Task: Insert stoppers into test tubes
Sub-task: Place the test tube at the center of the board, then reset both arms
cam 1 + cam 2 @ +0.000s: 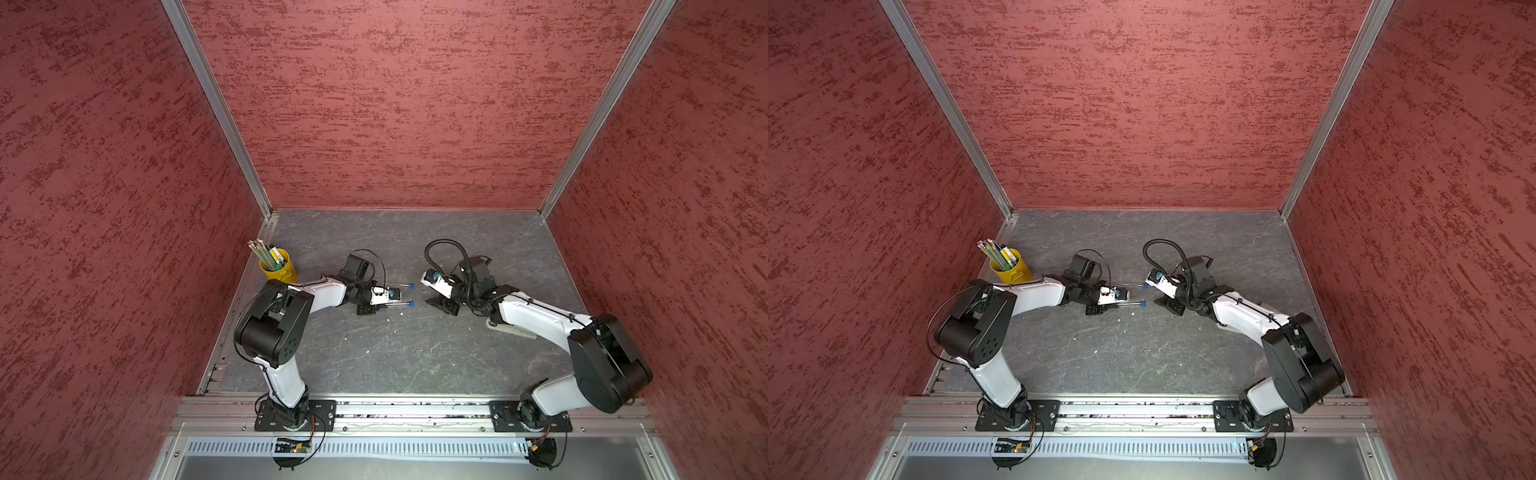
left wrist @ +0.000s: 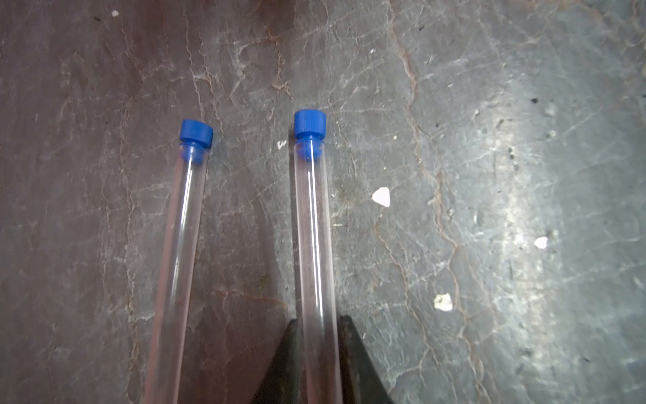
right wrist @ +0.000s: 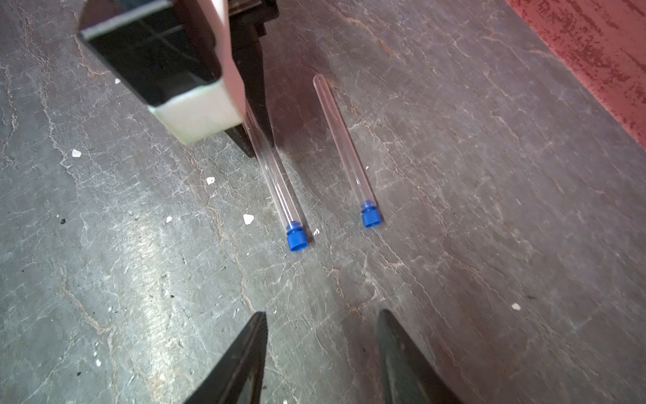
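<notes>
Two clear thin test tubes (image 3: pixel 344 140) side by side, nearly parallel, blue stoppers (image 3: pixel 370 217) seated in both mouths

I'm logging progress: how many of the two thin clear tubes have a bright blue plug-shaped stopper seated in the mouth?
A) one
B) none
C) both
C: the right wrist view shows one bright blue stopper plugged into one thin clear tube and a second blue stopper in the second tube.
</notes>
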Robot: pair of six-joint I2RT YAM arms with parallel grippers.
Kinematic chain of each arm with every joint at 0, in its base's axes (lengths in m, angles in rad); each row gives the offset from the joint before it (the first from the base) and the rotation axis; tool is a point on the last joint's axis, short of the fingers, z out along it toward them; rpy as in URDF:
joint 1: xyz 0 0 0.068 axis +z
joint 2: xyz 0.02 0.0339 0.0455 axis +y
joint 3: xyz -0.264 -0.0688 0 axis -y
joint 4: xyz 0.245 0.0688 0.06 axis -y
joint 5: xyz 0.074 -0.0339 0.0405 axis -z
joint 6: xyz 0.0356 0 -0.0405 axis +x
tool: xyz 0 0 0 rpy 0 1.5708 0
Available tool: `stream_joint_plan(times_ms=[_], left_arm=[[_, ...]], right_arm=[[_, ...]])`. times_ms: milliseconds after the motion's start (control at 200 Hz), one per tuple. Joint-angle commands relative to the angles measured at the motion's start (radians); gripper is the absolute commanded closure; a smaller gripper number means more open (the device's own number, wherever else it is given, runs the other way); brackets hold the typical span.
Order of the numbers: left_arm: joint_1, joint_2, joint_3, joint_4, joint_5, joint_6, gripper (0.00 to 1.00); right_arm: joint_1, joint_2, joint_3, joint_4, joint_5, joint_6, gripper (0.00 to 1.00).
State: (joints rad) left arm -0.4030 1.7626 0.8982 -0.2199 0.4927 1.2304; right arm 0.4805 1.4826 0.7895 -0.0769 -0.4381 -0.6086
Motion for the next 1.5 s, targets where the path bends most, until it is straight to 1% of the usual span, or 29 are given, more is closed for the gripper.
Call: stream_joint_plan(times_ms=[0, 346, 541, 561, 671, 892, 912, 1007, 1072, 1112, 1167, 1202, 1212, 1282, 1327, 1338, 1393, 1493], left_arm=[[0.000, 0.015, 0.021, -0.027, 0.004, 0.001, 0.76], [-0.007, 0.007, 0.025, -0.028, -0.005, -0.003, 0.63], [-0.008, -0.008, 0.019, -0.014, -0.003, -0.006, 0.59], [-0.009, -0.011, 0.020, -0.013, -0.003, -0.005, 0.58], [-0.014, -0.025, 0.018, -0.015, -0.006, -0.015, 0.57], [-0.022, -0.112, -0.017, 0.024, -0.004, -0.048, 0.53], [-0.022, -0.123, -0.019, 0.028, -0.003, -0.052, 0.52], [-0.021, -0.184, -0.055, 0.072, 0.010, -0.092, 0.48], [-0.020, -0.232, -0.091, 0.119, 0.012, -0.117, 0.40], [-0.020, -0.262, -0.111, 0.141, 0.008, -0.132, 0.28], [-0.016, -0.301, -0.138, 0.169, 0.001, -0.154, 0.17], [-0.011, -0.328, -0.153, 0.186, 0.001, -0.170, 0.02], [-0.008, -0.334, -0.157, 0.190, 0.004, -0.175, 0.00], [0.013, -0.372, -0.185, 0.226, 0.022, -0.222, 0.00], [0.028, -0.390, -0.208, 0.274, 0.029, -0.266, 0.00], [0.030, -0.395, -0.214, 0.287, 0.029, -0.280, 0.00], [0.046, -0.410, -0.244, 0.356, 0.026, -0.361, 0.00], [0.066, -0.434, -0.291, 0.488, -0.013, -0.482, 0.01]], right_arm=[[-0.004, -0.025, -0.012, 0.014, 0.018, 0.010, 0.47], [-0.005, -0.024, -0.015, 0.012, 0.021, 0.010, 0.47], [-0.005, -0.025, -0.017, 0.011, 0.028, 0.010, 0.46], [-0.004, -0.025, -0.019, 0.011, 0.028, 0.038, 0.46], [-0.005, -0.024, -0.022, 0.011, 0.035, 0.042, 0.46], [-0.005, -0.025, -0.051, 0.058, 0.064, 0.073, 0.45], [-0.005, -0.052, -0.053, 0.067, 0.071, 0.078, 0.45], [-0.009, -0.079, -0.082, 0.121, 0.114, 0.106, 0.44], [-0.017, -0.105, -0.102, 0.164, 0.124, 0.136, 0.37], [-0.020, -0.120, -0.109, 0.180, 0.123, 0.151, 0.32], [-0.028, -0.139, -0.120, 0.212, 0.127, 0.175, 0.25], [-0.035, -0.146, -0.124, 0.230, 0.132, 0.188, 0.21], [-0.036, -0.148, -0.126, 0.234, 0.133, 0.191, 0.20], [-0.050, -0.161, -0.123, 0.249, 0.148, 0.214, 0.15], [-0.061, -0.173, -0.131, 0.270, 0.167, 0.232, 0.03], [-0.063, -0.176, -0.134, 0.277, 0.170, 0.235, 0.02], [-0.075, -0.192, -0.156, 0.326, 0.207, 0.258, 0.01], [-0.092, -0.213, -0.208, 0.433, 0.339, 0.311, 0.01]])
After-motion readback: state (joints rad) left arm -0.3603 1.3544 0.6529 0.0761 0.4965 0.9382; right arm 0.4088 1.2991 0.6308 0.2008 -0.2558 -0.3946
